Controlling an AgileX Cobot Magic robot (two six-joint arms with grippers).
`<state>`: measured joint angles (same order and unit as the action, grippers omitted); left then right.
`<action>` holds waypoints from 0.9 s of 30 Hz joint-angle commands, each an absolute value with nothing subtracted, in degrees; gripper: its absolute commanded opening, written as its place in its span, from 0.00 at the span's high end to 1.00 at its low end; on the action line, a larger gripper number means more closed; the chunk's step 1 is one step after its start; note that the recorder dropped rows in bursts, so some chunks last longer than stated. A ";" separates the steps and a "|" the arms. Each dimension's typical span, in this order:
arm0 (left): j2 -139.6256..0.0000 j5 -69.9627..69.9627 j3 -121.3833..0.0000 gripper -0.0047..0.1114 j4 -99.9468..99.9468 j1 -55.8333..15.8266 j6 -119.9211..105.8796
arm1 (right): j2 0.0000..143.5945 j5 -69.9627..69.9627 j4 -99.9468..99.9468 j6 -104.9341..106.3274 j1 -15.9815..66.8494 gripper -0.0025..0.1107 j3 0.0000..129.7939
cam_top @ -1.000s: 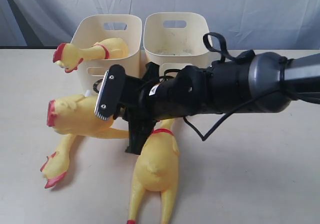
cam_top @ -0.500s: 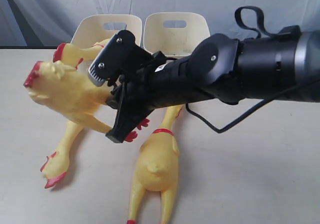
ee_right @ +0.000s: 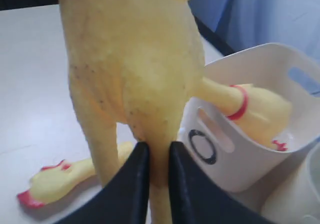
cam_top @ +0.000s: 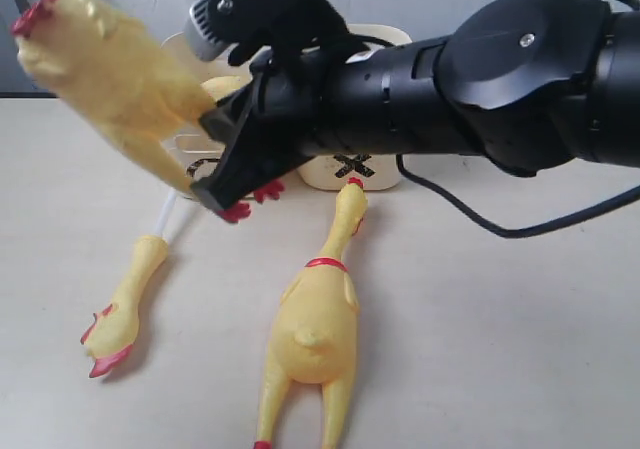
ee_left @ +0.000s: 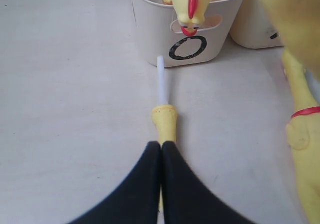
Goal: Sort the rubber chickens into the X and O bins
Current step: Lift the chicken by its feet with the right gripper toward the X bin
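Observation:
My right gripper (cam_top: 210, 159) is shut on a leg of the largest rubber chicken (cam_top: 105, 74) and holds it in the air at the upper left, in front of the O bin (ee_left: 150, 29). In the right wrist view the jaws (ee_right: 159, 151) squeeze that yellow leg. A smaller chicken (ee_left: 187, 4) lies in the O bin, its head hanging over the rim. The X bin (cam_top: 320, 174) stands to the right of the O bin. On the table lie a thin chicken with a white tube (cam_top: 130, 299) and a mid-sized one (cam_top: 312, 319). My left gripper (ee_left: 161, 145) is shut and holds nothing, with the thin chicken beyond it.
The right arm's black body (cam_top: 480, 89) spans the scene from the right and hides most of both bins in the exterior view. A black cable (cam_top: 500, 224) hangs under it. A pale curtain (ee_right: 260, 14) stands behind the bins.
The right gripper has lifted the large chicken off the table, almost straight up. The two chickens on the table have not moved.

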<state>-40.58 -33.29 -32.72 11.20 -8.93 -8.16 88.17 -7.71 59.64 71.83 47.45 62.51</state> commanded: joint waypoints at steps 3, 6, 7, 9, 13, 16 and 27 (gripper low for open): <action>-40.30 -33.36 -32.42 0.96 11.05 -9.22 -8.12 | 87.18 7.82 62.04 70.92 47.30 0.99 62.63; -40.30 -33.36 -32.42 0.96 11.05 -9.22 -8.12 | 87.18 13.50 62.14 70.92 47.30 0.99 62.63; -40.30 -33.36 -32.42 0.96 11.05 -9.22 -8.12 | 87.18 15.63 62.14 70.92 47.30 0.99 62.63; -40.30 -33.36 -32.42 0.96 11.05 -9.22 -8.12 | 87.18 19.10 62.53 70.92 47.30 0.99 62.63; -40.30 -33.36 -32.42 0.96 10.78 -9.22 -8.12 | 87.18 23.06 63.20 70.92 47.30 0.99 62.63; -40.30 -33.36 -32.42 0.96 10.78 -9.22 -8.12 | 87.18 23.06 63.50 70.92 47.30 0.99 62.63; -40.30 -33.25 -32.42 0.96 10.76 -9.22 -8.12 | 87.18 22.44 65.12 71.53 39.60 0.99 62.63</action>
